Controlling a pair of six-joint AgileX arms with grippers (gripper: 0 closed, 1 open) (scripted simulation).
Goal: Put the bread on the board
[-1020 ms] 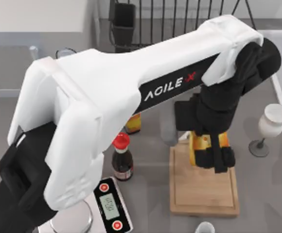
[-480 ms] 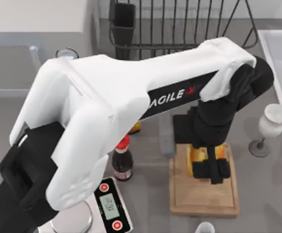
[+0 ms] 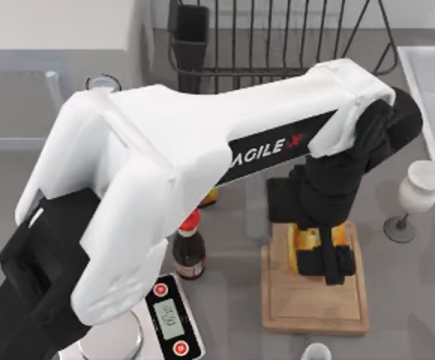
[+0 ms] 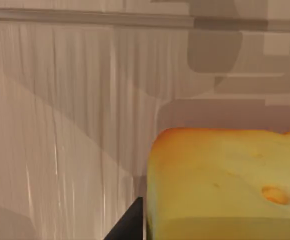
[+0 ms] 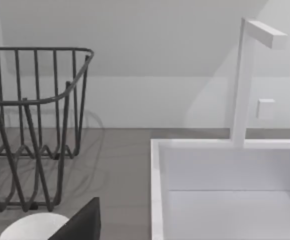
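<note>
Left tool (image 3: 324, 255): low over the far end of the board (image 3: 315, 304), its black fingers closed against the sides of the bread (image 3: 304, 244), which it grips.
Bread: golden-yellow, held at the board's far half; whether its underside touches the wood cannot be told from the top view. In the left wrist view the bread (image 4: 225, 185) sits close to the lens, with a dark finger (image 4: 127, 226) at its edge.
Board: light wood, on the counter (image 3: 416, 300) right of centre.
Hidden: the left arm's white body covers much of the counter's left and middle; the bottle (image 3: 189, 247) with the red cap and the silver scale (image 3: 169, 319) peek out beneath it. The board's handle is covered by the tool.
Right tool: state cannot be told; a dark part (image 5: 82, 225) shows beside the wire rack (image 5: 30, 125) and white sink (image 5: 225, 190).
Change: against half a second earlier, arm, bread and board match almost exactly.
Nearby: a wine glass (image 3: 416, 196) right of the board.
</note>
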